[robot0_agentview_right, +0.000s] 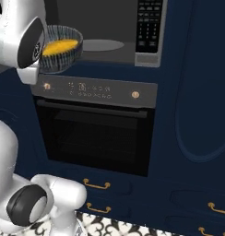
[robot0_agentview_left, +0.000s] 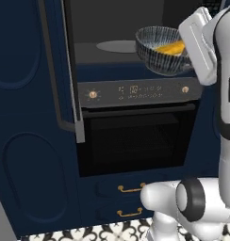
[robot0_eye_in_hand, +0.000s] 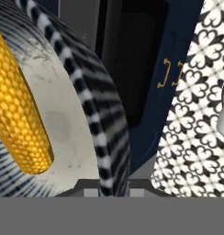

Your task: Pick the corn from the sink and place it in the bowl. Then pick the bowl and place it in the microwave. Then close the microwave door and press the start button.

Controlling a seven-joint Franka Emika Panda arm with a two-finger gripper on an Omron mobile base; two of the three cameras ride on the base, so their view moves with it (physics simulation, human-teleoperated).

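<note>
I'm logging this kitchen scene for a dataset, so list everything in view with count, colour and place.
bowl: one, dark blue-grey striped, held at the microwave's mouth.
corn: one, yellow-orange, inside the bowl.
microwave: one, black and grey, above the oven, cavity open.
microwave door: one, dark, swung open to the left.
turntable: one, pale grey, on the cavity floor.
oven: one, black, gold dials, below the microwave.
drawers: navy, gold handles, below the oven.
gripper: one, shut on the bowl's rim.

No legible text. The oven control panel (robot0_agentview_right: 93, 91) carries pale markings and the microwave keypad (robot0_agentview_right: 149, 24) rows of buttons; both are too blurred to read.
</note>
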